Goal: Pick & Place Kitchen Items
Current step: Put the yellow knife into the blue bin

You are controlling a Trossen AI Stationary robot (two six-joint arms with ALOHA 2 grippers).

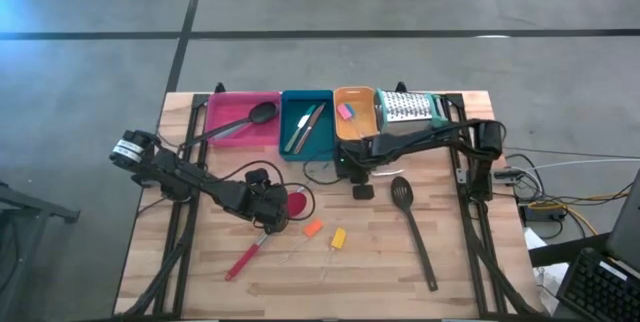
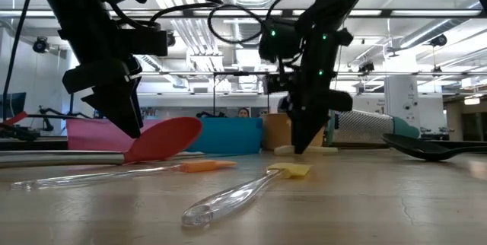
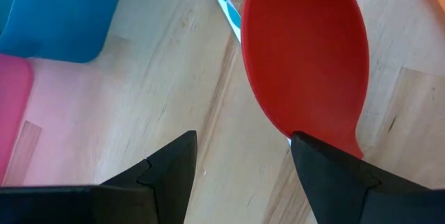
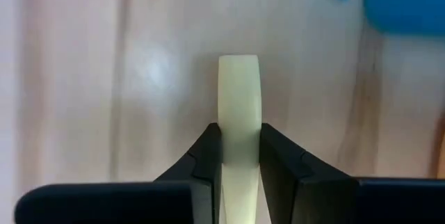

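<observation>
While the left claw (image 3: 240,158) hangs low over the bench (image 1: 380,262) with its fingers spread wide and nothing between them, one fingertip sits just at the edge of the red spoon (image 3: 306,64), whose bowl lies flat on the wood; the right claw (image 4: 240,151) is down near the bench's middle, just in front of the trays, clenched on a pale cream strip (image 4: 239,99) that stands on edge between its two dark fingers; what that strip belongs to cannot be told. From above, the red spoon's handle runs toward the near left edge; a small orange piece (image 1: 313,228) and a small yellow piece (image 1: 339,238) lie just beside it, and a black slotted turner (image 1: 412,227) lies to the right; a black ladle (image 1: 240,122) rests across the pink tray (image 1: 225,107), thin knives (image 1: 305,125) lie in the teal tray (image 1: 322,147), and a small pink piece (image 1: 346,111) sits in the orange tray (image 1: 360,97), next to a metal grater (image 1: 408,108). The bench is light wooden planks; beyond it the low view shows a bright workshop with ceiling strip lights.
</observation>
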